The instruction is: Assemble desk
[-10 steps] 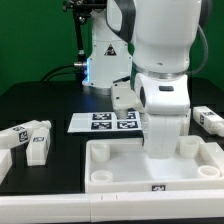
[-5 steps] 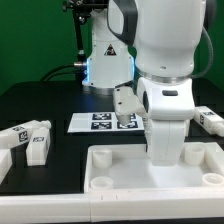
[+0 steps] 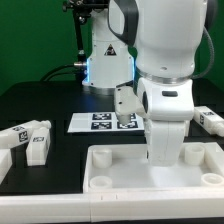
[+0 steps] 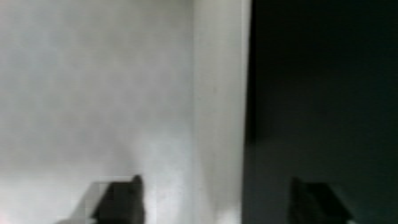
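The white desk top, rimmed with round sockets at its corners, lies at the front of the black table. My gripper points straight down over the top's far rim. In the wrist view my gripper is open, and its two dark fingertips straddle the rim edge. One finger is over the white top, the other over the dark table. Loose white legs with tags lie at the exterior view's left, and another lies at its right.
The marker board lies flat behind the desk top, partly hidden by my arm. The robot base stands at the back. A further white piece shows at the left edge.
Between the earliest frame and half a second ago the desk top shifted a little toward the front, and its front tag left the picture. My gripper has begun to open and shifted slightly since.
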`<state>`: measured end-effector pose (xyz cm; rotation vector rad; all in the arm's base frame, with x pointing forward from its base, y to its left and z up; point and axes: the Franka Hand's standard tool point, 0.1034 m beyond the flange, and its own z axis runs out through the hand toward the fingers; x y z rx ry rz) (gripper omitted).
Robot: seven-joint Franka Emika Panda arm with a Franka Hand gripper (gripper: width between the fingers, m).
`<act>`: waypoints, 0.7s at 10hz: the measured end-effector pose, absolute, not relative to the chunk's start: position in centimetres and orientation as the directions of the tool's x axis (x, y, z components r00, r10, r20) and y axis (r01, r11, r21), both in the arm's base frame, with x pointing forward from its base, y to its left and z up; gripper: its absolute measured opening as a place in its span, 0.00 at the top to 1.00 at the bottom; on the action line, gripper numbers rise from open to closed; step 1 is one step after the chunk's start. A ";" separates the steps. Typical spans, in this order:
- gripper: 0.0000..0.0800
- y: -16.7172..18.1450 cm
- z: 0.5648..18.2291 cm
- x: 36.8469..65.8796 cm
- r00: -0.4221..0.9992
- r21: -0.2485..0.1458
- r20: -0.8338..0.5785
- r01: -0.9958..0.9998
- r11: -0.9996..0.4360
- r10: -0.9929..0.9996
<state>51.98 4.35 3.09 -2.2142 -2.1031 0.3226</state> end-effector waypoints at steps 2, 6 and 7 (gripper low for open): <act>0.22 4.9 5.9 51.3 0.152 -0.142 -0.146 0.975 -0.172 0.978; 0.19 6.8 7.1 50.3 0.513 -0.065 -0.188 0.845 -0.531 0.838; 0.19 6.9 7.1 50.3 0.543 -0.058 -0.190 0.825 -0.562 0.818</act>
